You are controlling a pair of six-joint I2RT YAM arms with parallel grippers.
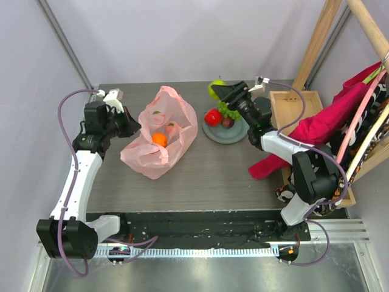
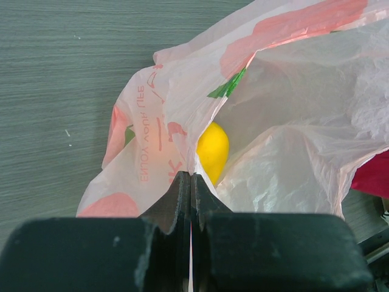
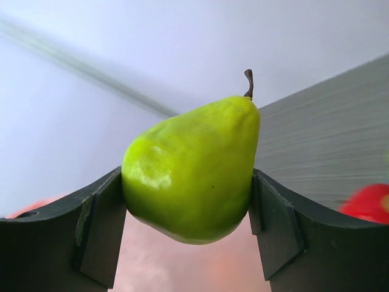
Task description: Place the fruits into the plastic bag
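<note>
While left pincer (image 2: 191, 177) nips plastic bag (image 2: 285, 146) edge, right pincer (image 3: 189, 204) clasps green pear (image 3: 191, 161)

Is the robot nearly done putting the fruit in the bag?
Roughly halfway. Done: an orange and a yellow fruit sit in the plastic bag, held open by the left hand. In hand: the right hand grips a green pear. Left: red apple, grapes, plum on the plate.

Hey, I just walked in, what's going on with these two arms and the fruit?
The left gripper is shut on the pink plastic bag at its rim, holding its mouth open. An orange and a yellow fruit are already inside. The right gripper holds a green pear near the grey plate, where a red apple and grapes lie.
</note>
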